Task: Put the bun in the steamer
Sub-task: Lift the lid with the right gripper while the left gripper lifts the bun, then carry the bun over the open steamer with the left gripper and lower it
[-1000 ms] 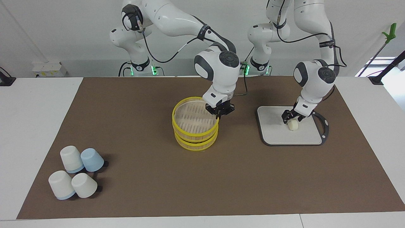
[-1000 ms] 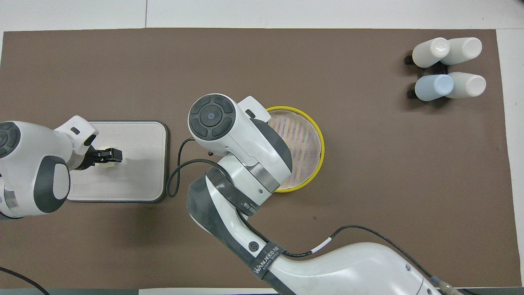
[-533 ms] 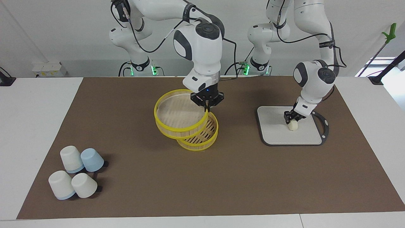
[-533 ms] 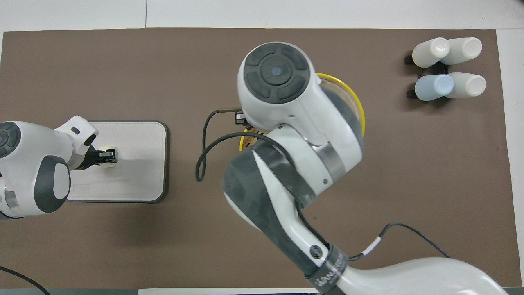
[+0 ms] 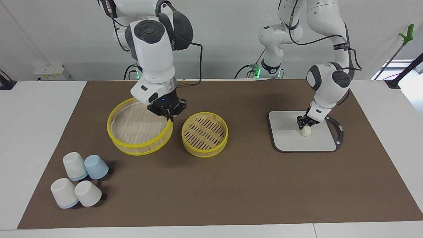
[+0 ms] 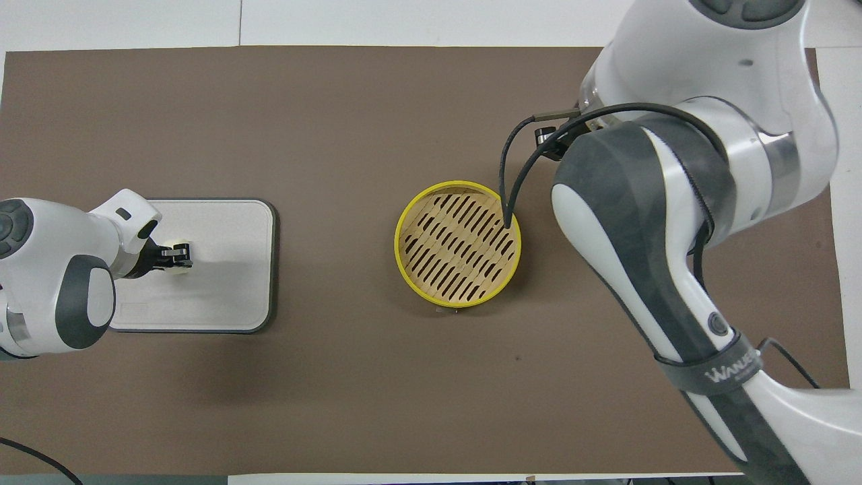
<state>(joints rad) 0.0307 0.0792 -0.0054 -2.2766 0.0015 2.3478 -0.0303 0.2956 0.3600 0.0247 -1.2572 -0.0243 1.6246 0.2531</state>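
Note:
The steamer is split in two. Its lower tier (image 5: 205,134) (image 6: 458,250) sits on the mat mid-table with nothing on its slatted floor. My right gripper (image 5: 168,114) is shut on the rim of the upper tier (image 5: 138,132) and holds it tilted, high over the mat toward the right arm's end; the right arm hides that tier in the overhead view. The bun (image 5: 306,131) (image 6: 178,265) lies on the grey board (image 5: 287,138) (image 6: 229,269). My left gripper (image 5: 305,123) (image 6: 176,254) is down on the bun, fingers closing around it.
Several upturned cups (image 5: 79,180), white and pale blue, stand at the right arm's end of the brown mat (image 5: 231,185), farther from the robots than the steamer tiers. The right arm covers them in the overhead view.
My right gripper lifted the upper tier off the lower one and carried it toward the right arm's end. My left gripper's fingers closed in on the bun.

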